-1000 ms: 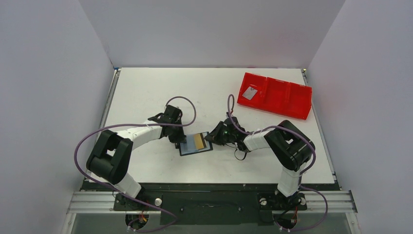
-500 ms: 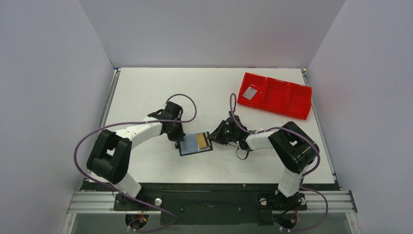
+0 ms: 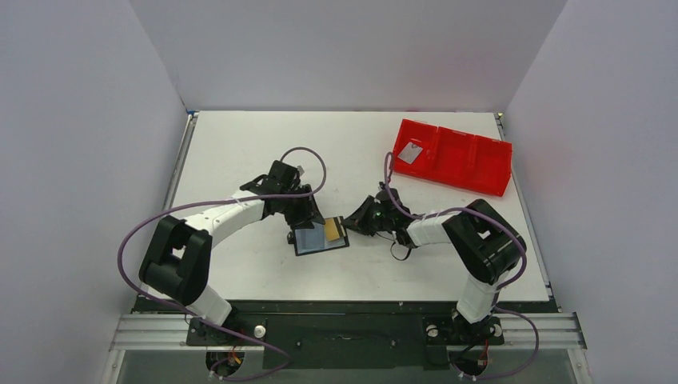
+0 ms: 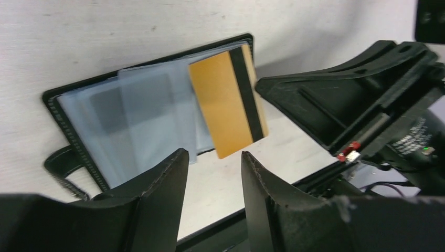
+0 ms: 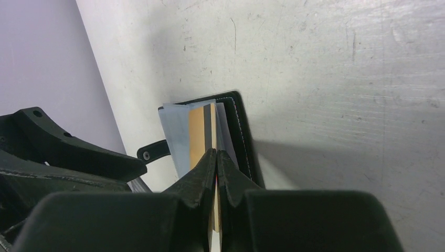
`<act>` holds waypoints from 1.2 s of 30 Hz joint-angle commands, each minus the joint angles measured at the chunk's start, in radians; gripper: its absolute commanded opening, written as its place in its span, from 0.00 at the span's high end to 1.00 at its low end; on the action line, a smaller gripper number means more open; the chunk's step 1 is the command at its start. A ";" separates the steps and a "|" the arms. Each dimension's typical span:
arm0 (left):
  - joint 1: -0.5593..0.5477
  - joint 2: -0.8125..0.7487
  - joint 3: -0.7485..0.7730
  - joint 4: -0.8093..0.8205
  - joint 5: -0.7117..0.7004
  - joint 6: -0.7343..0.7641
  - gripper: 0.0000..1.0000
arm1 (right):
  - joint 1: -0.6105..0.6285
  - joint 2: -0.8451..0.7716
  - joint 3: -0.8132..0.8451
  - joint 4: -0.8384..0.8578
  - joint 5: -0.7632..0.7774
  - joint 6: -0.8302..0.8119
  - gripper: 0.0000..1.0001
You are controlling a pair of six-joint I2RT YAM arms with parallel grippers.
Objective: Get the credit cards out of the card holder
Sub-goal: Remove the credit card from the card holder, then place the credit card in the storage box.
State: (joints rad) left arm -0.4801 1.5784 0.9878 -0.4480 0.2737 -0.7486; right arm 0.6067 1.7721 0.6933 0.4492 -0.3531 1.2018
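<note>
Black and two-fingered, the left gripper [image 4: 212, 157] is hanging with its jaws parted and nothing between them, low over the far edge of the dark, black-edged rectangular card holder [image 4: 120, 110], probably placed to pin it down. That holder is lying open on the white tabletop [image 3: 240, 144], its clear sleeves fanning up. A gold card with a dark stripe [image 4: 223, 102] is jutting from its right side. The right gripper [image 5: 216, 157] is pinching this card's edge, seemingly to draw it free. Far right, a silver-grey card [image 3: 410, 153] is lying in the left compartment of a red plastic tray [image 3: 456, 156].
</note>
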 commanded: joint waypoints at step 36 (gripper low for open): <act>0.009 0.157 -0.145 0.426 0.270 -0.230 0.51 | -0.048 -0.077 -0.087 0.165 -0.062 0.088 1.00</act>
State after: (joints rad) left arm -0.4759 1.7168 0.8532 -0.1257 0.5022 -0.9497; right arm 0.5636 1.7199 0.6159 0.5297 -0.4026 1.2713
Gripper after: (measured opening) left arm 0.488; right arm 0.002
